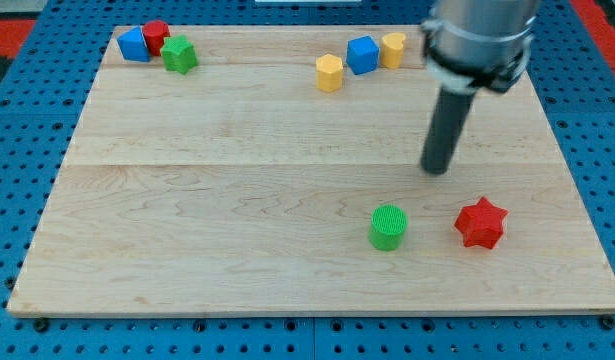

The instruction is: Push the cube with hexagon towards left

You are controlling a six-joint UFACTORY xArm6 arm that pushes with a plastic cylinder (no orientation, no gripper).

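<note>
The arm is carrying no gripper, only a rod whose tip [438, 170] is resting on the table [217, 230]. The blue cube [362, 54] is sitting up-left of the tip, between a yellow hexagon and a yellow heart.

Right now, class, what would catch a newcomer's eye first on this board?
The dark rod at the view's right, my tip above the red star and green cylinder. At the top, a blue cube sits between a yellow hexagon and a yellow heart.
</note>
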